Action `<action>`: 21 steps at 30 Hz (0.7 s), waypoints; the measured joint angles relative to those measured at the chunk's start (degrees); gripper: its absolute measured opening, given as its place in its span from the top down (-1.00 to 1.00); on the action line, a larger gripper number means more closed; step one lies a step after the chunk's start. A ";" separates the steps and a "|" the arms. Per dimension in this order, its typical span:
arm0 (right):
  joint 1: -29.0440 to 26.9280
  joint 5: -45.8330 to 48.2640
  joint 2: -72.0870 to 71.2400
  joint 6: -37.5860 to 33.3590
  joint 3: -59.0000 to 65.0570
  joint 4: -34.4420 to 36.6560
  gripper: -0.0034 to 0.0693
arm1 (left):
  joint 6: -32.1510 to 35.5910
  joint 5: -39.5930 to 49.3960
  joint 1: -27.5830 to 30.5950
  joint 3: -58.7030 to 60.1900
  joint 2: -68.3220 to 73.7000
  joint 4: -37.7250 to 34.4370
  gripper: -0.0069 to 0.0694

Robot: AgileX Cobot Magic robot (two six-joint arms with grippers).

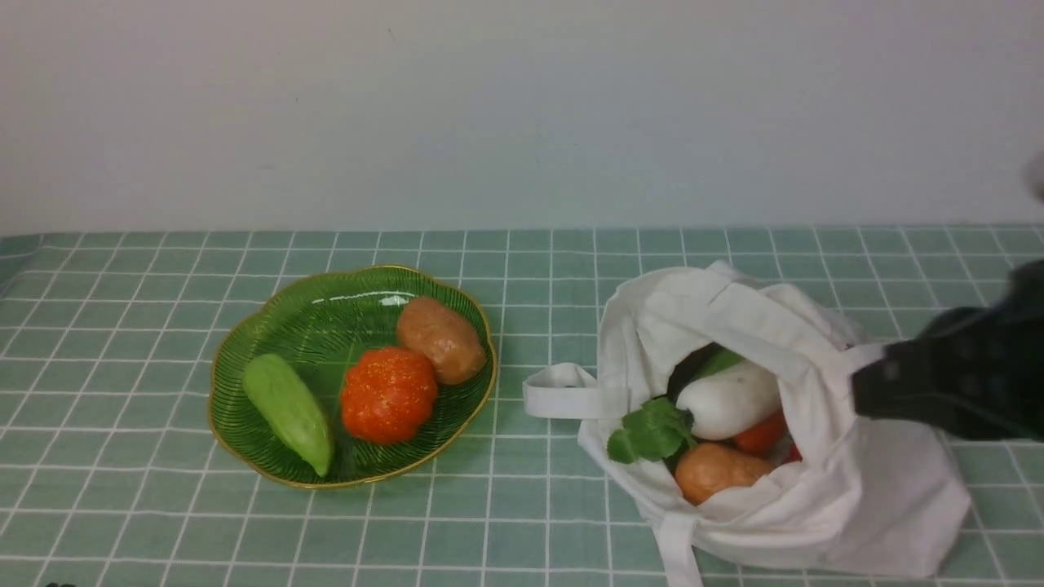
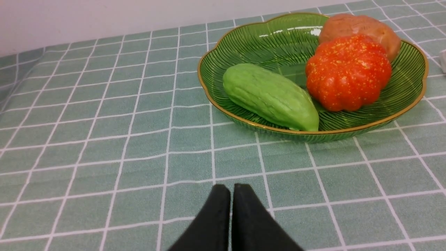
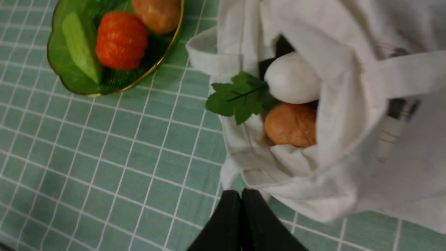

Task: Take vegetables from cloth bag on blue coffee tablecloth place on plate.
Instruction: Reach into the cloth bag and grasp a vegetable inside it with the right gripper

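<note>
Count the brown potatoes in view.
2. One potato on the plate, behind the pumpkin; a second potato in the bag, beside the radish. More may be hidden inside.

Pale teal checked tablecloth, green gold-rimmed plate at left, white cloth bag at right

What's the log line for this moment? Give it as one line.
left gripper shut, near plate | right gripper shut, at bag | radish in bag | plate holds gourd, pumpkin, potato
</note>
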 joint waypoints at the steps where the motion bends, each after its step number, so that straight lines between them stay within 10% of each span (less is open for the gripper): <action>1: 1.90 -0.79 2.75 0.54 -0.73 -0.70 0.94 | 0.00 0.00 0.00 0.00 0.00 0.00 0.84; 13: 7.06 -7.68 24.47 11.70 -3.18 -7.61 0.89 | 0.00 0.00 0.00 0.00 0.00 0.00 0.84; 21: -2.38 -12.85 30.79 14.83 -3.24 -4.35 0.61 | 0.00 0.00 0.00 0.00 0.00 0.00 0.84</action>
